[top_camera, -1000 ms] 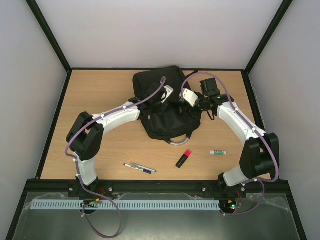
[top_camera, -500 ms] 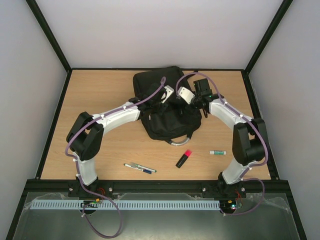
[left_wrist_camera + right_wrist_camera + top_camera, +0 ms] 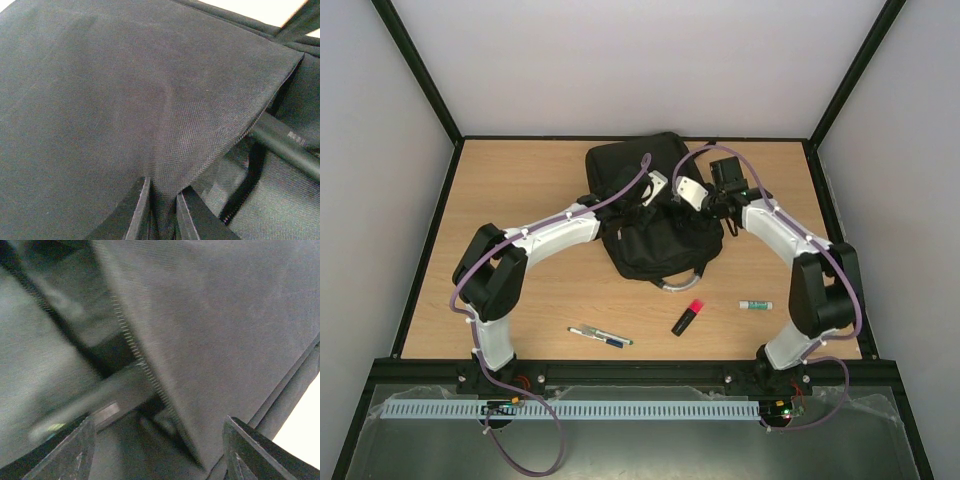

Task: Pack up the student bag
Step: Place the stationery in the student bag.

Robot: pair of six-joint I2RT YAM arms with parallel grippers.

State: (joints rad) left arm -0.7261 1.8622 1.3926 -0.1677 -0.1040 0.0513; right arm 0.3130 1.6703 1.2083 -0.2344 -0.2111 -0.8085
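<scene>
Black rectangular soft-fabric student bag (image 3: 645, 215) lay in the upper centre of the overhead view on the wooden surface (image 3: 520, 190), far side near the back rim.

Change: over the last second the right arm swung its elbow inward and its wrist moved slightly left, over the bag's right side. In the last half second it barely moved. Left arm, bag and loose items did not shift.

Left fingers (image 3: 135, 215) were narrow, pinching a fold of the bag's flap. Right fingers (image 3: 67, 452) stood wide, holding nothing, over the zipper teeth (image 3: 135, 350) with a dark gap showing beside them. Likely meaning: the mouth was being held open and a black highlighter was already packed.

Still out on the surface:
- green-and-blue pen (image 3: 600, 337), lower centre
- black highlighter with red cap (image 3: 688, 317)
- white-and-green stick (image 3: 755, 305)

All three were well apart from the bag, near the front edge.

Room: bare wood left and right of the bag. The two wrists sat close together above it, so a clash looked the main risk.
</scene>
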